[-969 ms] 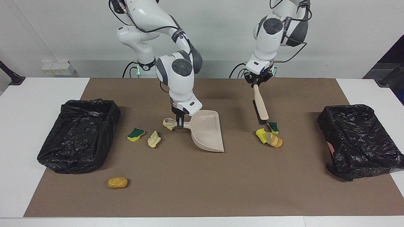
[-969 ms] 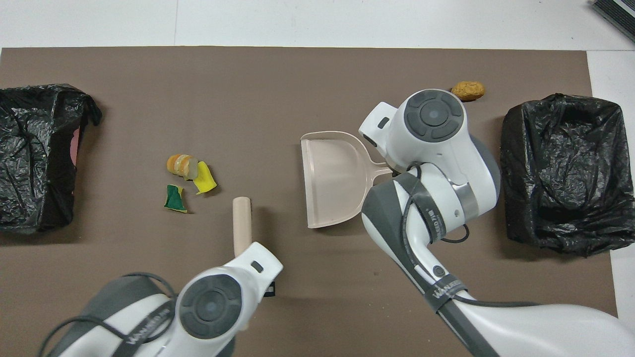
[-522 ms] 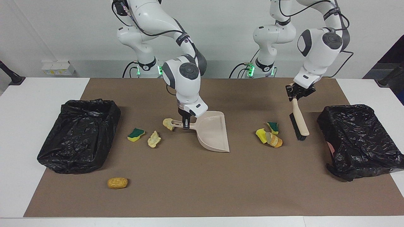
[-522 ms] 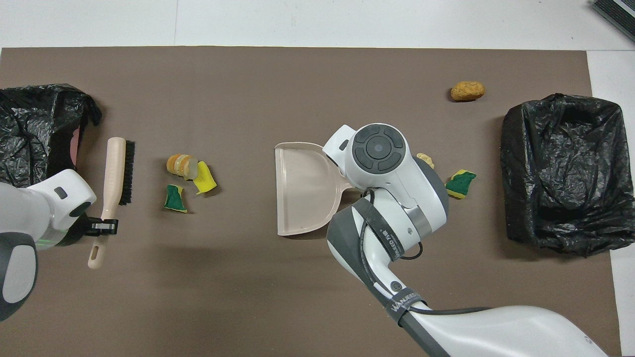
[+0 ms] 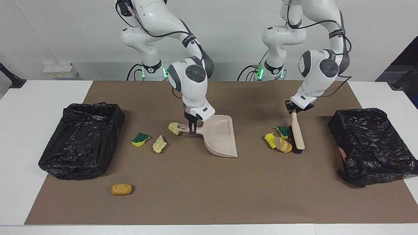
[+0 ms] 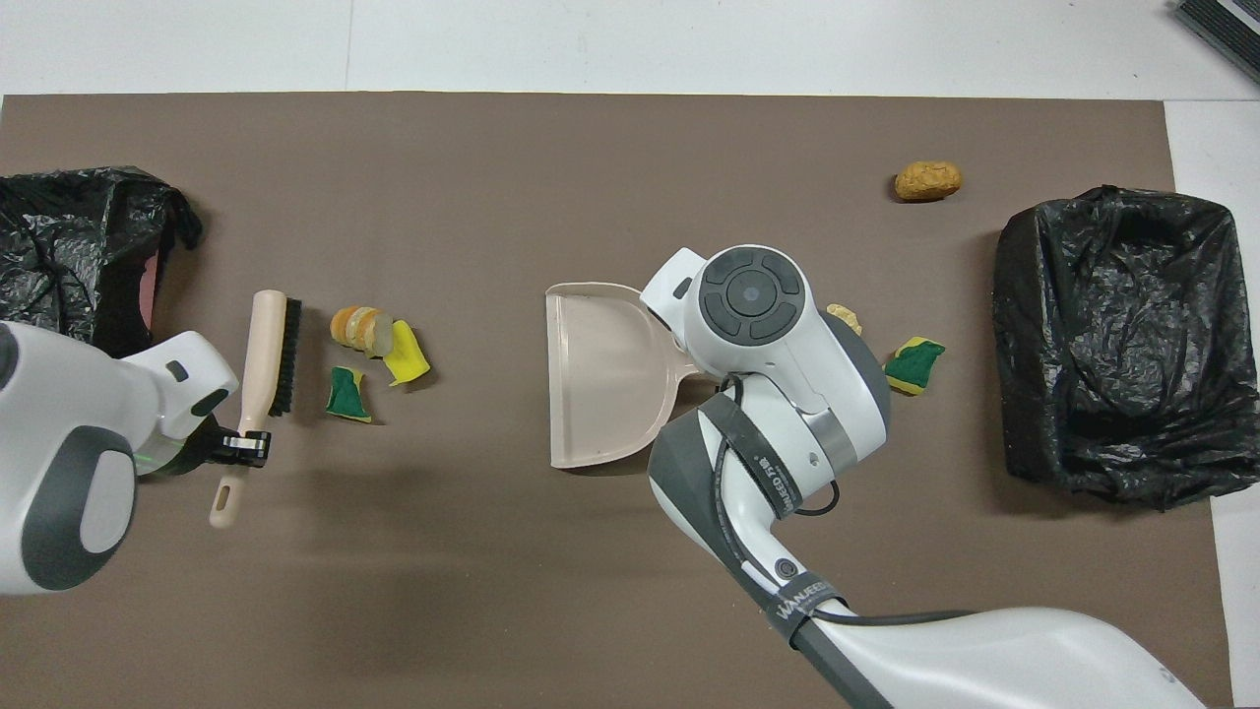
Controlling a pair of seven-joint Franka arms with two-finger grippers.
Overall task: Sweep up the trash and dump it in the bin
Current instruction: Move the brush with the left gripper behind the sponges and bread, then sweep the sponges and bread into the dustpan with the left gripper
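Observation:
My right gripper [image 5: 192,129] is shut on the handle of a beige dustpan [image 5: 219,135], which sits on the brown mat with its mouth toward the left arm's end; it also shows in the overhead view [image 6: 610,374]. My left gripper [image 5: 294,109] is shut on a beige brush [image 5: 297,137]. Its black bristles [image 6: 285,354] stand close beside a cluster of trash scraps [image 5: 277,141], yellow, green and orange. More trash lies toward the right arm's end: a green-yellow sponge piece [image 5: 140,139], a pale lump [image 5: 159,144], a lump [image 5: 174,128] by the dustpan handle and an orange-brown lump [image 5: 121,189].
Two bins lined with black bags stand on the mat, one at the right arm's end [image 5: 81,140] and one at the left arm's end [image 5: 372,147]. The brown mat [image 5: 209,189] covers most of the white table.
My left gripper has carried the brush from beside the bin at its end toward the scrap cluster, bristles now close to it. The dustpan shifted toward the cluster a second ago, then stayed still.

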